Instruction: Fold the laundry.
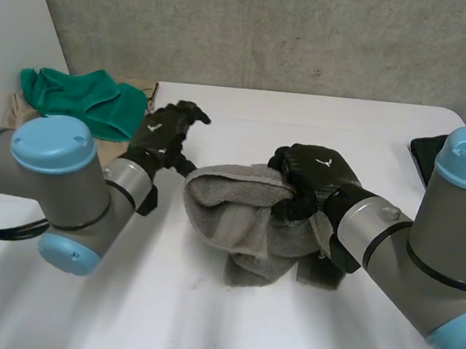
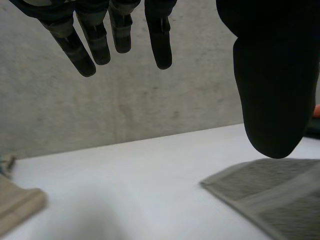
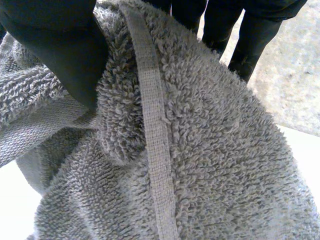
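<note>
A grey towel (image 1: 245, 225) lies bunched at the middle of the white table (image 1: 320, 125). My right hand (image 1: 311, 178) is shut on its upper edge. In the right wrist view the thumb (image 3: 60, 45) and fingers (image 3: 250, 35) pinch a hemmed fold of the towel (image 3: 165, 150). My left hand (image 1: 164, 131) hovers open just left of the towel, fingers spread and holding nothing. In the left wrist view its fingers (image 2: 100, 35) and thumb (image 2: 275, 90) stand apart above the table, with a corner of the towel (image 2: 270, 200) below the thumb.
A green cloth (image 1: 83, 98) lies heaped at the table's back left, over a tan cloth (image 1: 20, 109). A dark flat object (image 1: 427, 152) sits at the right edge. A grey concrete wall (image 1: 272, 30) stands behind the table.
</note>
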Controlling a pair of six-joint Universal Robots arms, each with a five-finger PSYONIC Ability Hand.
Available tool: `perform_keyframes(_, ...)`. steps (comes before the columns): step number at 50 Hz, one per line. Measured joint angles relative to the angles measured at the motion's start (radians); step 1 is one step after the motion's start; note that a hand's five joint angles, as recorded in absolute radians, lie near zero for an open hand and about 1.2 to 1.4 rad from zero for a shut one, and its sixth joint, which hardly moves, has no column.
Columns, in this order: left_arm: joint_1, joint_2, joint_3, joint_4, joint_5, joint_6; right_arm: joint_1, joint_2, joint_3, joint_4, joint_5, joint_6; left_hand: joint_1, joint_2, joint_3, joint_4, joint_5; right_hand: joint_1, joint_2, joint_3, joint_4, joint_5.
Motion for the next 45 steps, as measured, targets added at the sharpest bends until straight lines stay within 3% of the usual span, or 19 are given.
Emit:
perform_keyframes(12,0.164,0.02,0.066,0.01,-0.006,0.199,0.03,0.141,-0.09,-0.064,0.026,-0.079,0.0,0.0,0.0,0.0,0.0,0.0,-0.017,-0.016,-0.021,-0.005)
perform_keyframes(15,0.192,0.026,0.078,-0.008,-0.004,0.207,0.055,0.197,-0.145,-0.071,0.032,-0.108,0.0,0.0,0.0,0.0,0.0,-0.084,-0.225,-0.213,-0.234,-0.148)
perform_keyframes(19,0.208,0.039,0.082,-0.043,-0.001,0.197,0.088,0.264,-0.245,-0.026,0.056,-0.155,0.0,0.0,0.0,0.0,0.0,-0.766,-0.884,-0.861,-0.874,-0.817)
perform_keyframes(23,0.207,0.06,0.079,-0.079,0.001,0.18,0.104,0.269,-0.32,0.077,0.106,-0.187,0.0,0.0,0.0,0.0,0.0,-0.837,-0.96,-0.949,-0.969,-0.892)
perform_keyframes(29,0.196,0.102,0.078,-0.133,0.001,0.16,0.109,0.182,-0.356,0.225,0.181,-0.205,0.0,0.0,0.0,0.0,0.0,-0.837,-0.96,-0.949,-0.969,-0.892)
perform_keyframes(32,0.183,0.135,0.085,-0.193,0.0,0.152,0.099,0.065,-0.336,0.308,0.231,-0.208,0.0,0.0,0.0,0.0,0.0,-0.837,-0.96,-0.949,-0.969,-0.892)
perform_keyframes(39,0.165,0.165,0.106,-0.335,-0.001,0.161,0.034,-0.125,-0.194,0.346,0.277,-0.226,0.0,0.0,0.0,0.0,0.0,-0.832,-0.951,-0.941,-0.965,-0.887)
perform_keyframes(45,0.167,0.174,0.114,-0.499,0.005,0.179,-0.026,-0.208,-0.005,0.327,0.269,-0.254,0.0,0.0,0.0,0.0,0.0,-0.814,-0.9,-0.89,-0.929,-0.843)
